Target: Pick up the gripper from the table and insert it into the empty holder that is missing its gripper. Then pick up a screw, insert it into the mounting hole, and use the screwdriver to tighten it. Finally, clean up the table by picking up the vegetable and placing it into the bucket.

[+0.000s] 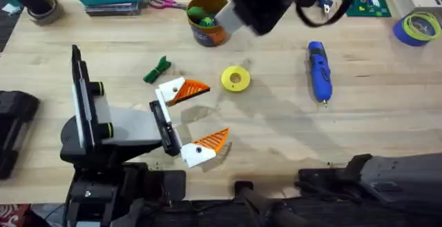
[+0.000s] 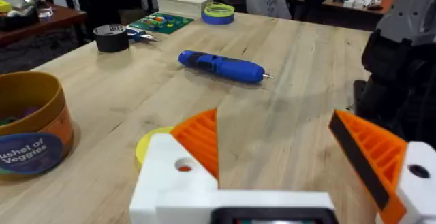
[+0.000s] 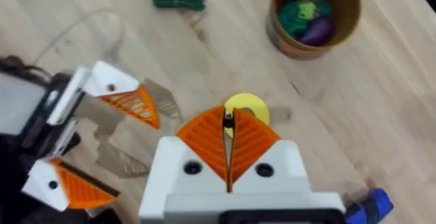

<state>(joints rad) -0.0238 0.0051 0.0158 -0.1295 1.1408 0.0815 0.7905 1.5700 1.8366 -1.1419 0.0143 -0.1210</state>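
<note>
Above mid-worktop, right gripper (image 3: 228, 139) clamped on a screw (image 3: 229, 120), presumably for the mounting hole; left gripper (image 1: 191, 120) fingers apart, resting low, presenting it

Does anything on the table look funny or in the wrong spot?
Mostly it looks tidy. The one stray is the green vegetable, lying on the bare wood beside the left end effector, while the other toy veggies sit inside the bucket. The blue screwdriver lies flat, off by itself.
</note>
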